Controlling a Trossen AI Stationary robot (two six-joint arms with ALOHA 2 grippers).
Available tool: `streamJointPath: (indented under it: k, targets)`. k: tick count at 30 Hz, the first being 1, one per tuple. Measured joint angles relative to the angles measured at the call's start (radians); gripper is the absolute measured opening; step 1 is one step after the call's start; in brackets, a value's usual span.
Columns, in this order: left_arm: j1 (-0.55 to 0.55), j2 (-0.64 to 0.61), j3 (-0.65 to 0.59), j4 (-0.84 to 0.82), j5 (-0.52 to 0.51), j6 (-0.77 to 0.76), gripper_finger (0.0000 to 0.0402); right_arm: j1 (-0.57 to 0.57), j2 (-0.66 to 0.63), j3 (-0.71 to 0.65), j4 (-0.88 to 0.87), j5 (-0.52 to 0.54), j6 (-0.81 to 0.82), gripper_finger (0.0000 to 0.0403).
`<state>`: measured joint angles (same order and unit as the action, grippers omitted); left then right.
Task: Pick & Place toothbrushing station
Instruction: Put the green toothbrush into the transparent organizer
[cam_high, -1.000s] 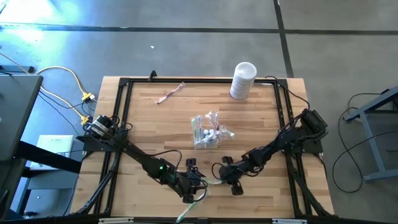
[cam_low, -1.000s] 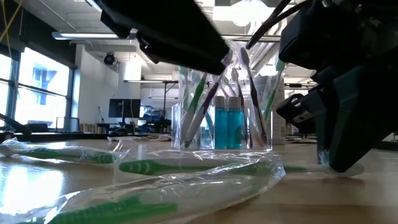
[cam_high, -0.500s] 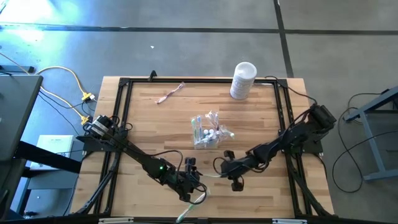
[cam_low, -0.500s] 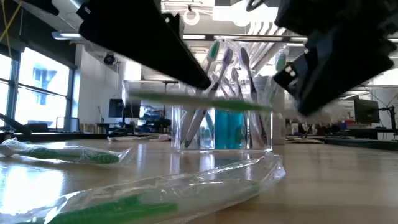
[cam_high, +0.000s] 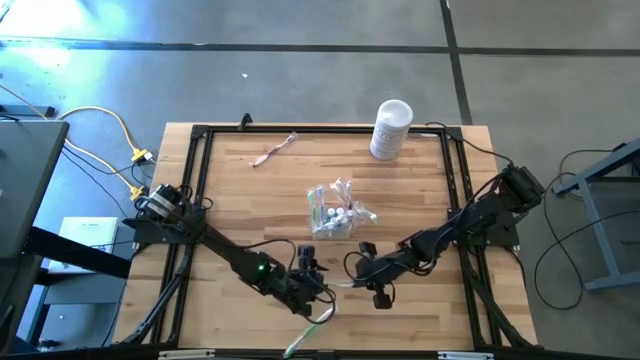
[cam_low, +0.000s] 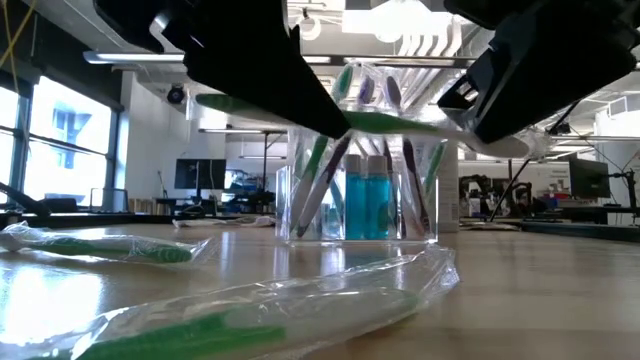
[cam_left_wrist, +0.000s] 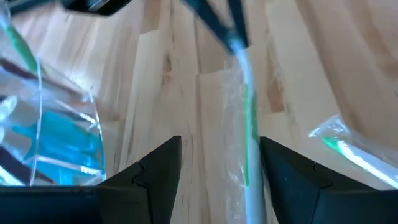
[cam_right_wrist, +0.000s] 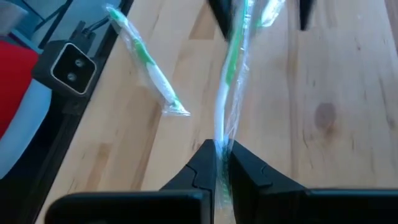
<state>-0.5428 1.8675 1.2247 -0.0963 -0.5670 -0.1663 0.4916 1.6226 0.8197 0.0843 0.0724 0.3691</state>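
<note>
Near the front edge of the wooden table, both dark arms meet over a wrapped green toothbrush lifted clear of the surface. From the camera above, the right gripper sits just right of the left gripper, with the toothbrush spanning the small space between them.

Seen from the right wrist, the right gripper's fingers are pinched tight on the white head end of the toothbrush, which runs away from the camera in its clear wrapper. Seen from the left wrist, the left gripper's two fingers stand spread apart, and the toothbrush passes between them; whether either finger touches it cannot be told. At its far end the right gripper's thin dark tips clamp it.

Behind the grippers, near the middle of the table, stands a small clear plastic cup, upright and crowded with toothbrushes and teal tubes.

At table level, two more wrapped green toothbrushes lie flat: one at the left, another closest to the camera in crumpled clear wrap.

A white canister stands at the far right of the table, and a loose pinkish wrapped item lies at the far left, well apart from everything else.
</note>
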Motion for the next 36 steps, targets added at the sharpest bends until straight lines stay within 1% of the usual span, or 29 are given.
streamJointPath:
  k: [4, 9, 12, 16, 22, 26, 27, 32, 36]
  targets:
    - [0.014, 0.000, 0.000, -0.026, 0.015, -0.050, 0.0200, -0.001, 0.000, 0.000, 0.001, 0.004, 0.000, 0.0015]
    - [0.021, 0.000, 0.000, -0.043, 0.059, -0.091, 0.0200, -0.001, 0.000, 0.000, 0.001, 0.005, -0.006, 0.0015]
    - [0.019, 0.000, 0.000, -0.042, 0.060, -0.097, 0.0191, -0.001, 0.000, 0.000, 0.002, 0.005, -0.007, 0.0015]
    - [0.020, 0.000, 0.000, -0.042, 0.064, -0.104, 0.0159, 0.000, -0.001, 0.000, 0.002, 0.007, -0.007, 0.0015]
    - [0.020, 0.000, 0.000, -0.041, 0.098, -0.105, 0.0083, -0.001, -0.001, 0.000, 0.002, 0.005, -0.007, 0.0027]
    - [0.020, 0.000, 0.000, -0.042, 0.141, -0.102, 0.0022, -0.001, -0.001, 0.000, 0.006, 0.007, -0.007, 0.0048]
    - [0.020, 0.000, 0.000, -0.043, 0.152, -0.102, 0.0016, -0.001, -0.001, 0.000, 0.012, 0.006, -0.007, 0.0055]
    - [0.020, 0.000, 0.000, -0.048, 0.185, -0.111, 0.0028, 0.001, -0.002, 0.000, 0.074, 0.001, -0.009, 0.0106]
    - [0.020, 0.000, 0.000, -0.072, 0.193, -0.132, 0.0015, 0.007, -0.004, 0.000, 0.115, -0.008, -0.065, 0.0155]
